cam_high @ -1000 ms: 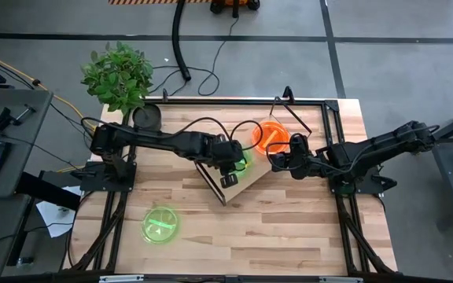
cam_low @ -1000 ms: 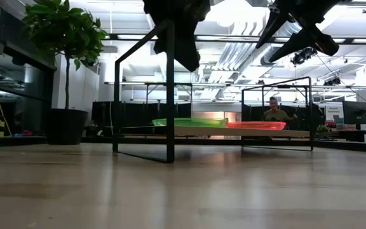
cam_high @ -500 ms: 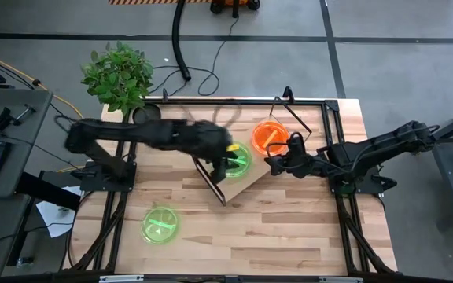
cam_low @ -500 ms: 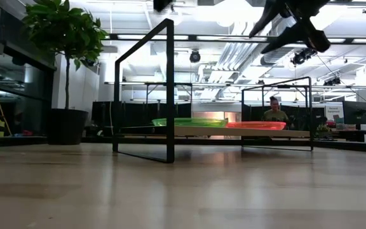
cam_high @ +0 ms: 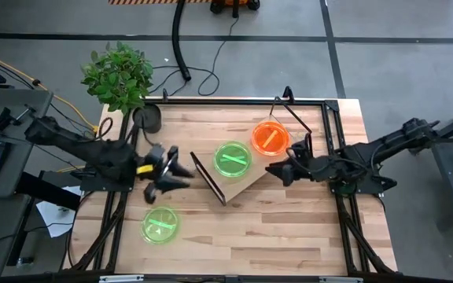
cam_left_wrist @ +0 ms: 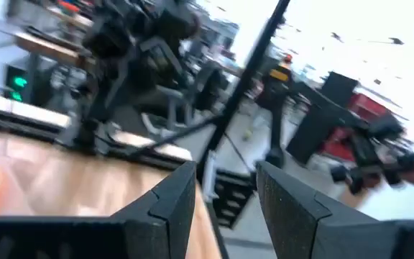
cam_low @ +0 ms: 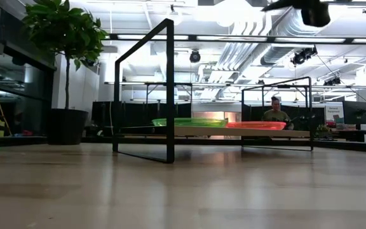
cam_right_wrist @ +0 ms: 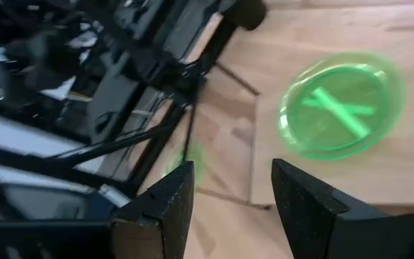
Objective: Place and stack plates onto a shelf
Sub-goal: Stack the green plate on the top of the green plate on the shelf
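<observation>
The light-wood shelf point(cam_high: 246, 177) stands askew at mid-table on black wire end frames point(cam_low: 169, 89). A green plate point(cam_high: 232, 158) and an orange plate point(cam_high: 270, 137) lie flat on its board; the low view shows them as a green plate point(cam_low: 189, 121) and an orange plate point(cam_low: 256, 125). Another green plate point(cam_high: 160, 225) lies on the tabletop at the near left. My left gripper point(cam_high: 178, 173) is open and empty, left of the shelf and above the table. My right gripper point(cam_high: 272, 170) is open and empty, just off the shelf's near right corner. The right wrist view shows the green plate point(cam_right_wrist: 343, 104) beyond its fingers.
A small dark pot point(cam_high: 146, 118) and a leafy plant point(cam_high: 118, 75) stand at the table's far left corner. Black frame rails point(cam_high: 344, 220) run along the table's sides. A person point(cam_low: 276, 113) sits in the room behind.
My left gripper has swung away from above the green plate on the shelf toward the table's left edge, and that plate now lies uncovered. My right gripper has drawn slightly back from the orange plate toward the near edge and risen. The plates have stayed in place.
</observation>
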